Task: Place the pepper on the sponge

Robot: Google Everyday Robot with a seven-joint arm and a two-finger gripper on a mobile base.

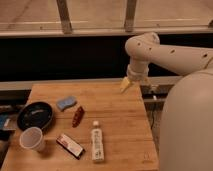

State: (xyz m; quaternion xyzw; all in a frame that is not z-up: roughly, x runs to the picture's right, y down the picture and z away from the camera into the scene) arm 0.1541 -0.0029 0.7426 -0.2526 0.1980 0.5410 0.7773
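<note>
claw (126, 85) over far edge of table (120, 115), robot body (190, 125) cropped at right

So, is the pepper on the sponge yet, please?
Off: the pepper lies on the table beside the sponge; the claw hovers at the table's far-right edge.

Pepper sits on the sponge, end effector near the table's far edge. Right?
No. The pepper lies on the table beside the sponge, not on it; the camera view shows this. The end effector is near the table's far edge.
</note>
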